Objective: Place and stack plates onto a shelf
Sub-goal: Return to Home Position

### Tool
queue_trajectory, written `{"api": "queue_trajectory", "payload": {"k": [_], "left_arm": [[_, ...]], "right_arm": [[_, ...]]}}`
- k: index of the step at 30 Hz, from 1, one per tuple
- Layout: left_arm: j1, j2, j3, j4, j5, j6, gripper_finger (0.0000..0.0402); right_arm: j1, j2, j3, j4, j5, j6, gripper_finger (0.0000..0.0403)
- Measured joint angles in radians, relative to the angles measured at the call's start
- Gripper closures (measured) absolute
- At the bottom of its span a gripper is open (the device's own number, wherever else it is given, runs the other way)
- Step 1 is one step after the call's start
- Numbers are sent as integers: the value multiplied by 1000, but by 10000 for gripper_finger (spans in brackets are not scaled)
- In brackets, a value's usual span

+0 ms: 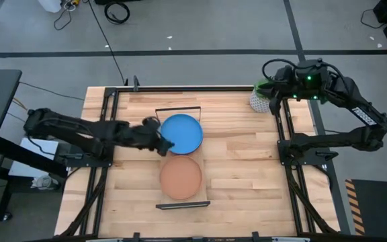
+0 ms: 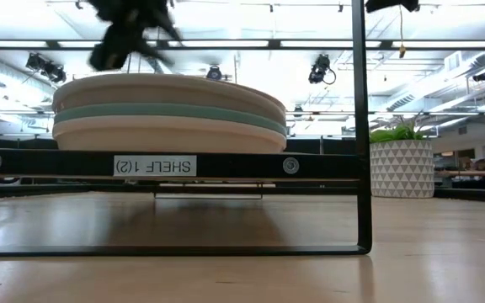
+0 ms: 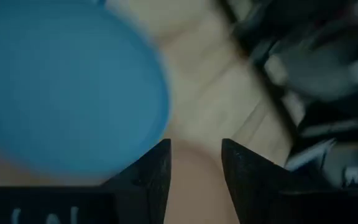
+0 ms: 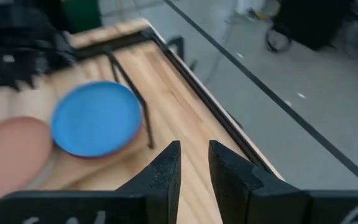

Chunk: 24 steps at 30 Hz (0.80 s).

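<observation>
A bright blue plate [image 1: 183, 132] lies on top of the far half of the shelf [image 1: 183, 204], and a terracotta plate [image 1: 181, 177] tops the near half. In the low view the near stack [image 2: 168, 114] shows several plates, one of them teal, resting on the shelf board [image 2: 226, 166]. My left gripper [image 1: 163, 143] hovers at the blue plate's left near rim, above the shelf. In its wrist view the fingers [image 3: 194, 165] stand apart, with the blue plate [image 3: 67, 87] beyond them. My right gripper [image 4: 194, 163] waits, slightly open, at the table's far right corner.
A small potted green plant [image 1: 261, 98] in a white patterned pot [image 2: 402, 167] stands at the table's far right, beside my right gripper. Black frame rails run along the table's left [image 1: 103, 134] and right [image 1: 284, 128] sides. Bare wood lies right of the shelf [image 1: 244, 161].
</observation>
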Motion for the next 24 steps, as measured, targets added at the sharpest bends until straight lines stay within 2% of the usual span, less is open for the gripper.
{"api": "queue_trajectory", "payload": {"k": [4,8,14,18,24], "left_arm": [[32,-61,0,102,-92,133,255],[63,-91,0,220,-179,208,255],[101,-101,0,386,-190,334,255],[84,-102,0,515,-52,626,255],[165,-107,0,502,186,695,255]], "right_arm": [[0,-33,-52,47,-11,0,314],[0,-95,-168,89,-12,30,314],[0,-209,-380,225,-80,148,314],[0,-315,-535,415,-158,219,314],[0,-448,-708,569,-173,332,314]]}}
